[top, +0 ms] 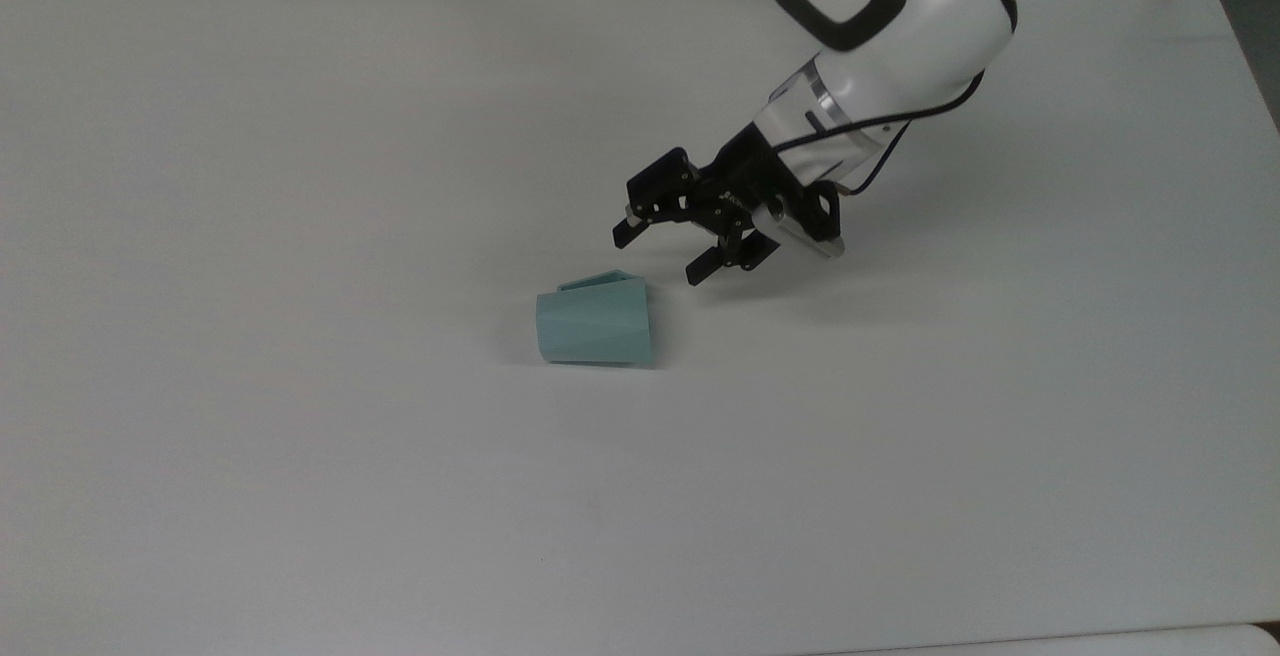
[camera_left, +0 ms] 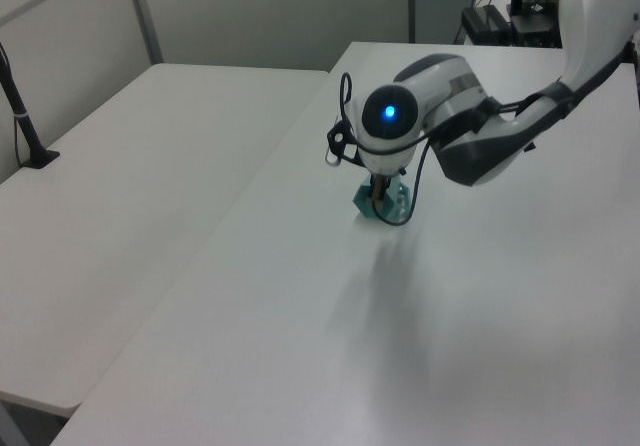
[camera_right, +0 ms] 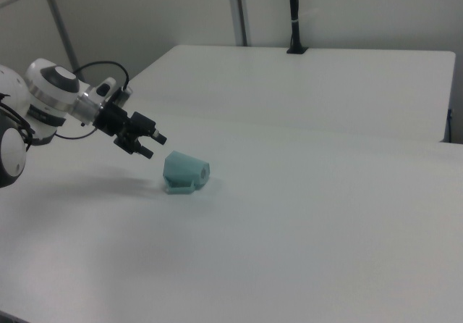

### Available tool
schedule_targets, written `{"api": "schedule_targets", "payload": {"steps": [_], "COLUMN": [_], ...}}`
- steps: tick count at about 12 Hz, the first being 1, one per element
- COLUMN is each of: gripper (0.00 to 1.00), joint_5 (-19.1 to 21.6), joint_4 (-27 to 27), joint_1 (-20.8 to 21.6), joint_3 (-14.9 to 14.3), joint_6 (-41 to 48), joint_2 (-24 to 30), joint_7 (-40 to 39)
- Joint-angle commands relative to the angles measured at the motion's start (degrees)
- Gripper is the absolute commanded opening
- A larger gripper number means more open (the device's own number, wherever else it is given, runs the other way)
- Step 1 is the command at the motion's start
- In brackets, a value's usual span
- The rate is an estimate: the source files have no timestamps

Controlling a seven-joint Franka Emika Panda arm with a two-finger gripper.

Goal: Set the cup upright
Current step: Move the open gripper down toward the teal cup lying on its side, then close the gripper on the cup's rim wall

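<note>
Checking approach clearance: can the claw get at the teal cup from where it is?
Probably yes. The claw is open, just off the wide end of the teal cup, which lies on its side on the white table, with nothing between them.

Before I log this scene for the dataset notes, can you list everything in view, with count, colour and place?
cup: one, pale teal, lying on its side near the middle of the table, wider end toward the top view's right.
table: one, white, under the cup and the arm.
second table: one, white, adjoining on the left view's left.
black post: one, clamped at a table's far edge in the right view.
arm: one, white with black joints, reaching in from the top view's upper right.
hand: one, black, open, just right of and above the cup in the top view, apart from it.
</note>
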State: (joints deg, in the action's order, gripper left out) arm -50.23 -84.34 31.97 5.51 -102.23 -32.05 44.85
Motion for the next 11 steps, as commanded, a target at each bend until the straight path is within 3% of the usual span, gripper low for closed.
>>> {"api": "schedule_targets", "payload": {"steps": [1, 11], "gripper": [1.00, 1.00], "joint_5": [-1.7, -4.2], "joint_4": [0.5, 1.5], "joint_1": [-0.2, -3.8], "joint_3": [-0.1, -0.1], "joint_6": [-1.2, -6.8], "joint_2": [-2.4, -5.6], "joint_7": [1.5, 0.4]}}
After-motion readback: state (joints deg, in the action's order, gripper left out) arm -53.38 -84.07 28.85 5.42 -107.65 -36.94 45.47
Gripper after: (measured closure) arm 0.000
